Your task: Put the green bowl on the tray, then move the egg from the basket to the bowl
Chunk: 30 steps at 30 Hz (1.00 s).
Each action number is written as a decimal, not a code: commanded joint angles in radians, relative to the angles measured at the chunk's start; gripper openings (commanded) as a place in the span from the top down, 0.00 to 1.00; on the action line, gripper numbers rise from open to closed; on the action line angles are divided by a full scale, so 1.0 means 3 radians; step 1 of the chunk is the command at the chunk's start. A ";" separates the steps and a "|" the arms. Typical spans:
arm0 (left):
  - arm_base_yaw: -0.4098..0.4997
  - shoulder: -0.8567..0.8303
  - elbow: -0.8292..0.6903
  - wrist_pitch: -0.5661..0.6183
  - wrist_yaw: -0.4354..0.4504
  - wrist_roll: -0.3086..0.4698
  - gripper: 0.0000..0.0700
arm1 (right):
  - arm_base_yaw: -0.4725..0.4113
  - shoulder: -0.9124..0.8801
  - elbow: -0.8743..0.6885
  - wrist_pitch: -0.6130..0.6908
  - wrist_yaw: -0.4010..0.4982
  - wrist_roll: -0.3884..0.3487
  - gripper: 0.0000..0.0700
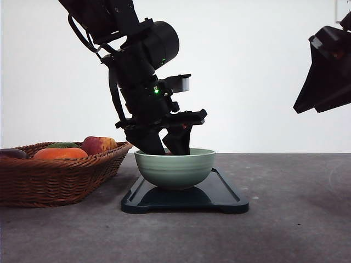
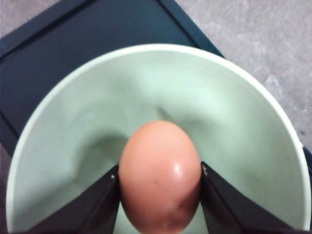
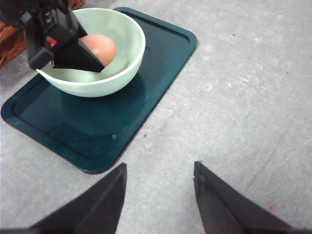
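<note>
While the left end effector hangs inside the bowl, we read the task as nearly finished.

Bowl: we see the bowl point(image 1: 175, 169) sitting upright on the tray point(image 1: 226, 193), near the middle of it, so we judge the first step done.

Tray: it lies flat on the desk point(image 1: 296, 219), just beside the basket point(image 1: 60, 178); its middle is under the bowl.

Egg: we see the egg point(image 2: 160, 175) gripped on both flanks, its top about level with the bowl's rim; from the right wrist view it shows inside the bowl point(image 3: 100, 48). We cannot tell whether it touches the bowl's floor.

Left end effector: the left end effector point(image 1: 163, 143) dips into the bowl from above, its fingers point(image 2: 100, 207) narrowed onto the egg, one on each side.

Right end effector: the right end effector point(image 3: 158, 192) hangs partly open and empty over bare desk, well apart from the tray; in the front view we see its arm high at the right edge.

Basket: an apple point(image 1: 98, 144) and a flat orange fruit point(image 1: 60, 154) lie in it with a dark and a green item beside them; we see no egg there.

Done: bowl on tray; egg out of the basket and carried into the bowl.

Left: we judge that only the release is wanting, then lifting the left arm clear without nudging the bowl.

Risk: a drop from any height could crack the egg, so we would let go low.
</note>
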 commanded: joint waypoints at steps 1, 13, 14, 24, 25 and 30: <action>-0.0010 0.0066 0.0069 0.0065 -0.0010 -0.0006 0.68 | 0.0014 0.0025 0.0017 0.0036 0.0001 -0.0025 0.61; -0.0010 0.0177 0.0069 0.0063 -0.0009 -0.0081 0.67 | 0.0014 0.0025 0.0017 0.0034 0.0001 -0.0025 0.61; -0.0011 0.0179 0.0069 0.0058 -0.0009 -0.0081 0.67 | 0.0014 0.0025 0.0017 0.0034 0.0001 -0.0025 0.61; -0.0014 0.0165 0.0184 -0.0048 -0.0008 -0.0168 0.49 | 0.0014 0.0025 0.0017 0.0033 0.0001 -0.0025 0.61; -0.0014 0.0163 0.0233 -0.0105 -0.0008 -0.0168 0.49 | 0.0014 0.0025 0.0017 0.0033 0.0001 -0.0025 0.61; -0.0009 0.0162 0.0633 -0.0620 -0.0009 -0.0167 0.49 | 0.0014 0.0025 0.0017 0.0034 0.0000 -0.0025 0.61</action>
